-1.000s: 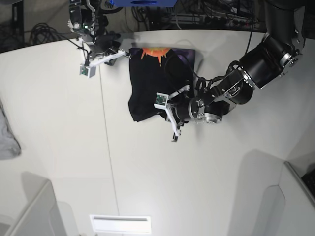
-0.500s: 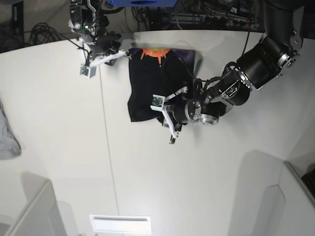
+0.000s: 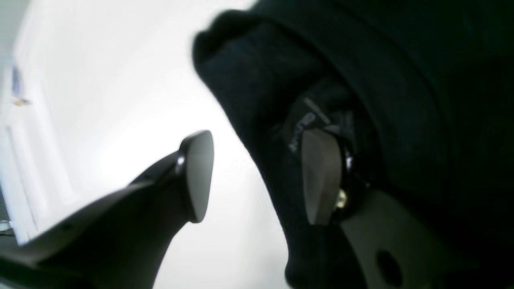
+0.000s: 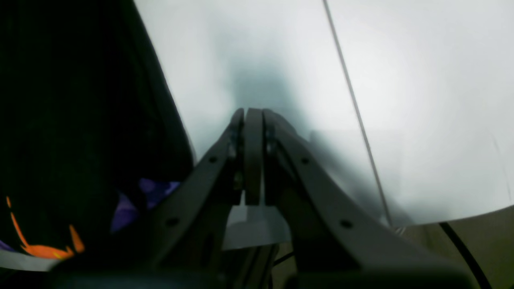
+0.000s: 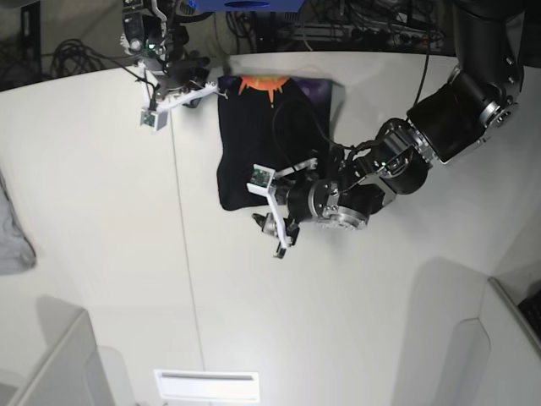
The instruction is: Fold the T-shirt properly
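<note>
The black T-shirt (image 5: 262, 139) lies folded at the back of the white table (image 5: 355, 321), its orange print (image 5: 266, 85) at the far edge. My left gripper (image 5: 272, 227) is at the shirt's near edge and open. In the left wrist view, one of the left gripper's (image 3: 259, 160) fingers (image 3: 321, 176) hovers above the T-shirt's (image 3: 361, 80) black fold, and the other stands over bare table. My right gripper (image 5: 203, 91) is by the shirt's far left corner. In the right wrist view the right gripper (image 4: 253, 120) is shut on nothing, with the T-shirt (image 4: 80, 120) to its left.
A light grey cloth (image 5: 13, 237) lies at the table's left edge. A thin seam (image 5: 182, 254) runs down the table. Cables and equipment (image 5: 355, 30) sit behind the far edge. White panels (image 5: 51, 364) stand at the near corners.
My left gripper has opened and slid left and nearer along the shirt's near edge. The shirt's near edge now lies flatter. The right gripper has shifted only slightly.
</note>
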Available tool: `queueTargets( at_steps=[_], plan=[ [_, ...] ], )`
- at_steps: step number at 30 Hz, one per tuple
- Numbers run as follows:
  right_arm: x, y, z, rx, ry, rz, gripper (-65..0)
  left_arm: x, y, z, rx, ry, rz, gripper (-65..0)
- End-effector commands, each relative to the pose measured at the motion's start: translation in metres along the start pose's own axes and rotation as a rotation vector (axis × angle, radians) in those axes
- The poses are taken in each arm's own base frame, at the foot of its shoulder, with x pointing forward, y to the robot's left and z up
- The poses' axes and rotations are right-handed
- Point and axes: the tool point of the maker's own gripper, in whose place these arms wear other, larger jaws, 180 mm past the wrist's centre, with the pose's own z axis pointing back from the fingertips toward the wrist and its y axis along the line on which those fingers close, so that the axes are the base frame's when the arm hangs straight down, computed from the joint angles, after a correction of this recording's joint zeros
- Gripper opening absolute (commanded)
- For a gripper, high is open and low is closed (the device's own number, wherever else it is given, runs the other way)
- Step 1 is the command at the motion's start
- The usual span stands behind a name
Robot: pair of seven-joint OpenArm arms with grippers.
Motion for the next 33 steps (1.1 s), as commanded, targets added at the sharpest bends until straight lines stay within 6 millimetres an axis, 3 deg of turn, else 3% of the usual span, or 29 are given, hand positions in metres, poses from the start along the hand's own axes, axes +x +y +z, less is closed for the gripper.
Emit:
queueTargets(
  at_steps=[1, 6, 11, 14, 17, 18, 20, 22, 23, 29, 33],
  plan=[
    [0.007, 0.004, 0.003, 0.013, -0.028, -0.002, -65.0, 0.005, 0.029, 0.010, 0.073, -0.019, -0.012, -30.6],
    [0.008, 0.004, 0.002, 0.013, -0.030, 0.000, -65.0, 0.021, 0.067, 0.023, 0.183, -0.061, 0.006, -30.6],
    [0.009, 0.004, 0.003, 0.013, -0.033, 0.003, -65.0, 0.012, 0.066, 0.023, 0.187, -0.009, 0.022, -30.9],
    [0.010, 0.003, 0.003, 0.012, -0.037, 0.006, -65.0, 0.023, 0.071, 0.030, 0.208, -0.044, 0.028, -31.3],
    [0.012, 0.002, 0.005, 0.007, -0.044, 0.009, -65.0, 0.037, 0.085, 0.050, 0.278, -0.117, 0.112, -32.6],
    [0.015, 0.000, 0.007, 0.005, -0.053, 0.024, -65.0, 0.031, 0.090, 0.059, 0.311, -0.098, 0.157, -35.2],
    [0.025, -0.005, 0.011, 0.002, -0.078, 0.058, -65.0, 0.011, 0.094, 0.076, 0.375, -0.032, 0.254, -46.4],
    [0.034, -0.007, 0.016, 0.002, -0.107, 0.077, -65.0, 0.001, 0.093, 0.093, 0.430, -0.016, 0.331, -61.7],
    [0.038, -0.012, 0.018, -0.008, -0.129, 0.092, -65.0, -0.003, 0.091, 0.101, 0.460, -0.020, 0.371, -65.0],
    [0.060, -0.039, 0.034, -0.107, -0.310, 0.248, -65.0, -0.039, 0.056, 0.147, 0.591, 0.026, 0.556, -65.0],
    [0.065, -0.044, 0.047, -0.164, -0.399, 0.368, -65.0, -0.044, 0.022, 0.165, 0.644, -0.110, 0.699, -65.0]
  ],
)
